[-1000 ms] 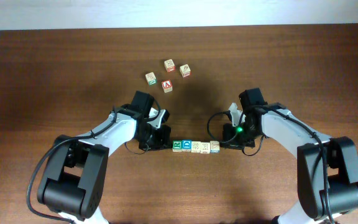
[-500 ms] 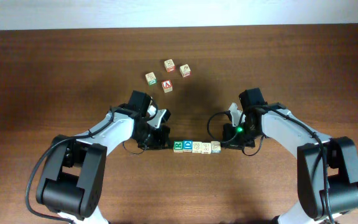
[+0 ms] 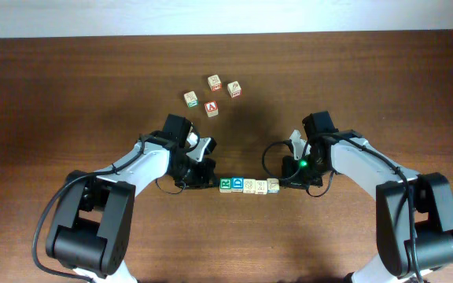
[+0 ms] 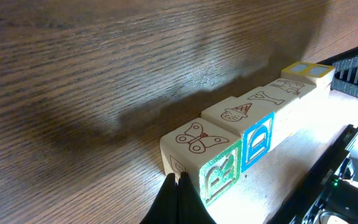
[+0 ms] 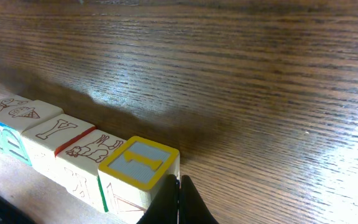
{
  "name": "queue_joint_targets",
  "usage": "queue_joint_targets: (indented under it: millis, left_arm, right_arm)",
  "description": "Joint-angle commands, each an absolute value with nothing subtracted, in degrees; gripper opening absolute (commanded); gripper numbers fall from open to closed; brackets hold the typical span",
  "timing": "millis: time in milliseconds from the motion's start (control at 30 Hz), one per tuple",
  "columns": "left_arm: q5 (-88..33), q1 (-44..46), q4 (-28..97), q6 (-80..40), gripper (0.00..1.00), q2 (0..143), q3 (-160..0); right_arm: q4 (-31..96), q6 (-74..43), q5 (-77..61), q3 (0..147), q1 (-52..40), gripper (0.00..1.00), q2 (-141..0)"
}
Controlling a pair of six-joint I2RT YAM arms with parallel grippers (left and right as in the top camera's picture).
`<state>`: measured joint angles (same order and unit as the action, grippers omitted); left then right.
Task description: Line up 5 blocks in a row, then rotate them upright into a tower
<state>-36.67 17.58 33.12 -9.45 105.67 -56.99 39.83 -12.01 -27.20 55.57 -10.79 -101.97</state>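
My left hand [image 3: 208, 181] is fully closed and empty at the row's left end; my right hand [image 3: 284, 183] likewise at the right end. The five blocks [image 3: 248, 185] form one line on the surface [image 3: 93, 94] between them.

The desk [image 3: 69, 102] is dark brown with strong wood grain. The blocks [image 3: 248, 185] are pale wood. The green block [image 4: 221, 177] has an R on top plus a red butterfly outline on its back side, the blue block [image 4: 258, 138] a D, and the yellow block [image 5: 140, 163] a yellow frame round grey-blue.
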Motion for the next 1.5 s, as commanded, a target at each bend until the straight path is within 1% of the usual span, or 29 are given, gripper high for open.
queue_joint_targets:
  millis: [0, 267, 433, 633, 1100, 1333, 1467]
  left_arm:
    - [-37.7, 18.1, 32.9, -9.6, 0.0, 105.1, -57.6]
    - [-37.7, 18.1, 32.8, -9.6, 0.0, 105.1, -57.6]
    - [-37.7, 18.1, 32.6, -9.6, 0.0, 105.1, -57.6]
    - [-37.7, 18.1, 32.5, -9.6, 0.0, 105.1, -57.6]
    - [-37.7, 18.1, 32.5, -9.6, 0.0, 105.1, -57.6]
    - [-37.7, 18.1, 32.5, -9.6, 0.0, 105.1, -57.6]
    - [-37.7, 18.1, 32.5, -9.6, 0.0, 105.1, -57.6]
  right_arm:
    - [40.8, -12.5, -28.3, 55.3, -10.5, 0.04, -102.5]
    - [42.4, -12.4, -28.3, 54.2, -10.4, 0.04, -102.5]
    - [42.4, -12.4, -29.3, 52.9, -7.6, 0.04, -102.5]
    - [40.6, -8.7, -35.5, 52.9, -6.7, 0.04, -102.5]
    - [35.9, -9.5, -38.7, 49.3, -6.7, 0.04, -102.5]
    - [35.5, -9.4, -37.9, 49.3, -6.6, 0.04, -102.5]
    - [36.5, -7.2, -36.9, 49.3, -5.9, 0.04, -102.5]
